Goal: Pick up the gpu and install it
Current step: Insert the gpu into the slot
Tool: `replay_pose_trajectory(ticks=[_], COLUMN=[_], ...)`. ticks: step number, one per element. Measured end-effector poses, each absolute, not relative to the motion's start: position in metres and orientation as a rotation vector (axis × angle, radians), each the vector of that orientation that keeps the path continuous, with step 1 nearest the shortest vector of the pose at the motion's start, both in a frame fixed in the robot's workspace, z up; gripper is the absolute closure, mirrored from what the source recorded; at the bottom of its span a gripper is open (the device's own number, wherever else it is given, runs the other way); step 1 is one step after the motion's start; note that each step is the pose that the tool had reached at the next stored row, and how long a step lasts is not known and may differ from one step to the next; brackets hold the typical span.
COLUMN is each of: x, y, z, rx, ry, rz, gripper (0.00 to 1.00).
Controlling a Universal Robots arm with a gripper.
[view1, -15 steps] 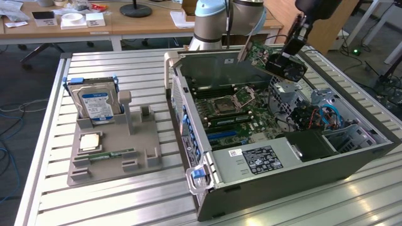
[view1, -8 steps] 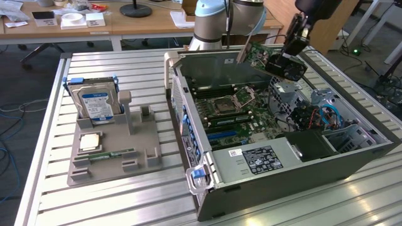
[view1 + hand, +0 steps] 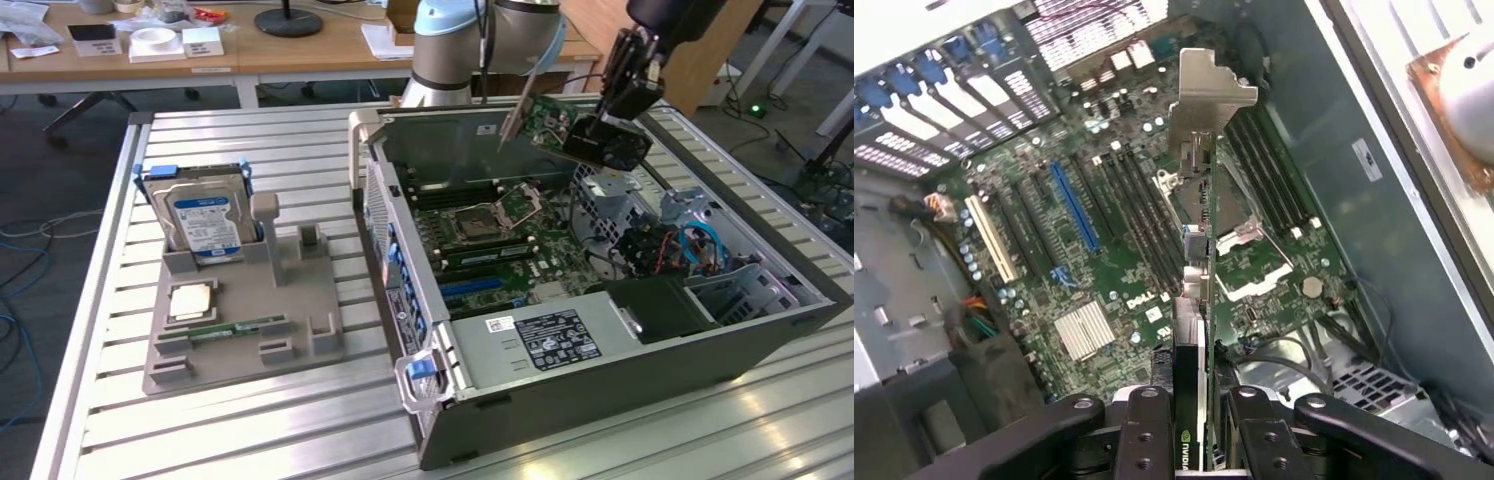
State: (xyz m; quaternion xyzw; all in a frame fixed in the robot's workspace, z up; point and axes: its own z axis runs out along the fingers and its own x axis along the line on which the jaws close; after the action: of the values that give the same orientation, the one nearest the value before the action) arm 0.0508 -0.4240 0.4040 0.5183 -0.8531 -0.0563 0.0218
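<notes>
Fingers (image 3: 1146,435) grip thin green/black silver-bracketed gpu card (image 3: 1199,260) edge-on over green motherboard (image 3: 1104,290) in open grey metal PC case (image 3: 601,380), long axis at a slant to blue slot (image 3: 1074,205), offset beside it.

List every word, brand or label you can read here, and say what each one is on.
"NVIDIA": on the black edge of the gpu.
"DELL": white print on the motherboard.
Too small to read: the blue-white label on the hard drive, the black label on the power supply, the case-wall sticker.
</notes>
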Motion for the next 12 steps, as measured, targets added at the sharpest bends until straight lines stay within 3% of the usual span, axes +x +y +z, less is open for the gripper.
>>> replay_pose_trajectory(ticks=[12], x=[0.0508], y=[-0.4238], z=[0.4035], rx=[1.82], ry=[-2.489], rz=[-0.167], gripper=[0.74])
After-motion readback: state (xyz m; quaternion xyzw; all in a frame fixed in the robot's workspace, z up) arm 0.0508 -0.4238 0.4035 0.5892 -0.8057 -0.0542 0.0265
